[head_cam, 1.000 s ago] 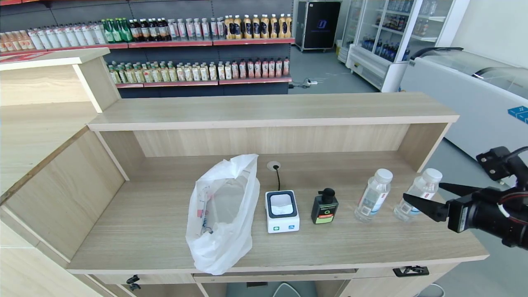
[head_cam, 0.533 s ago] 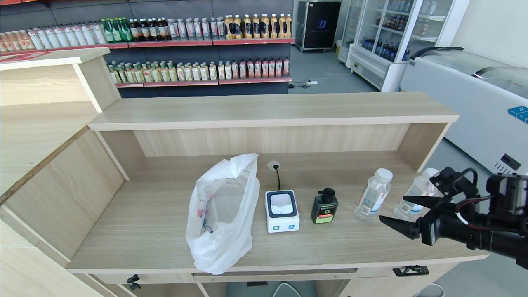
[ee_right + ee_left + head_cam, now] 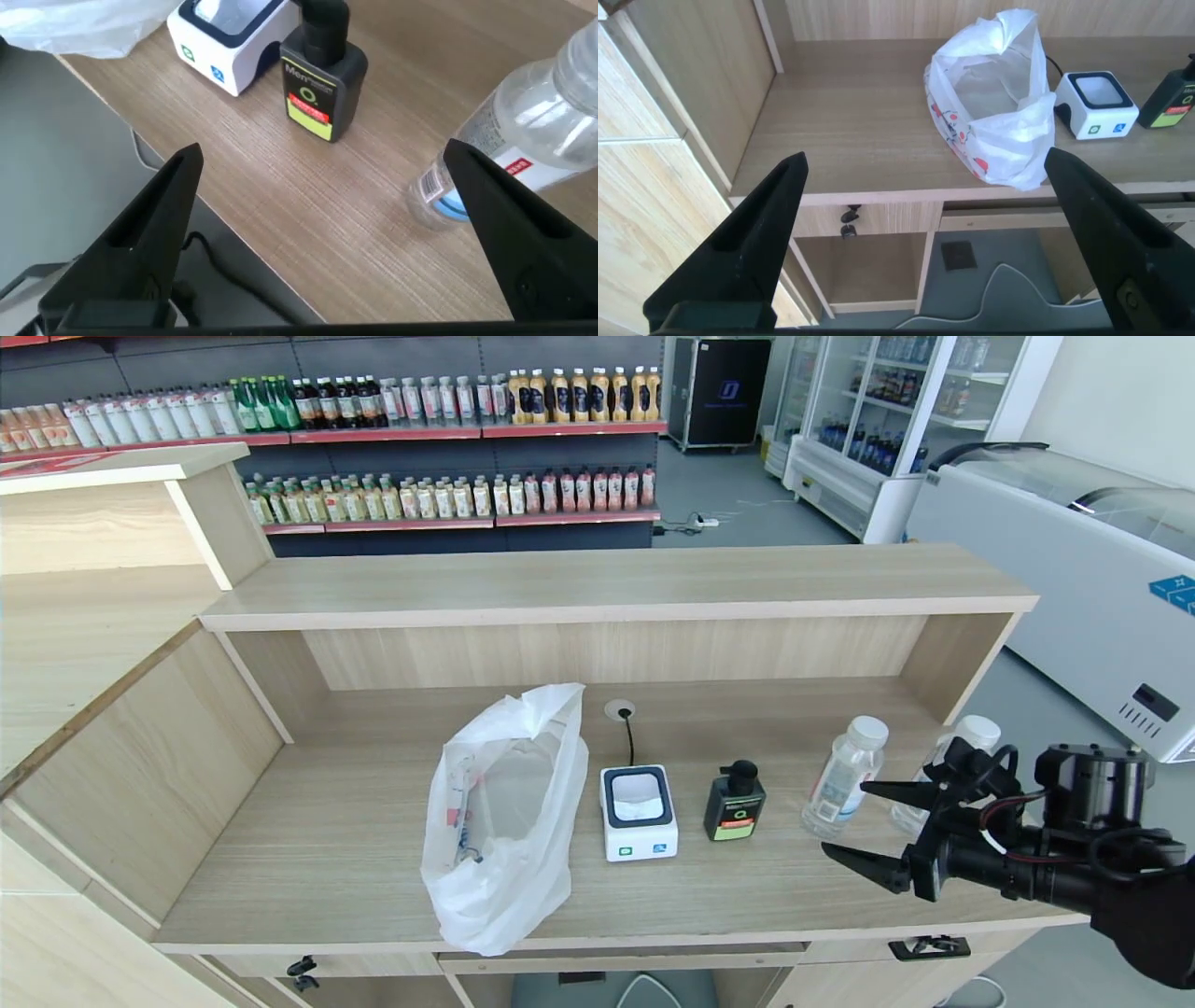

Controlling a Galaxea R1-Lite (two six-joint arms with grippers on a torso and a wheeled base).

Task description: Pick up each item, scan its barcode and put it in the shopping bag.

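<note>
Right gripper (image 3: 843,818) hangs low over the counter (image 3: 327,840), fingers spread wide. A clear water bottle (image 3: 845,770) stands just ahead, nearer one finger than the other, with a second water bottle (image 3: 977,732) beside the wrist. Advancing off-centre could clip and topple the light bottle toward the black pump bottle (image 3: 735,803) beyond. The barcode scanner (image 3: 638,810) and shopping bag (image 3: 504,812) are farther on.

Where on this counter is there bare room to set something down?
The widest bare stretch of counter lies between the left side wall and the shopping bag. From scanner through pump bottle to the two water bottles is crowded. Behind them is bare too.
</note>
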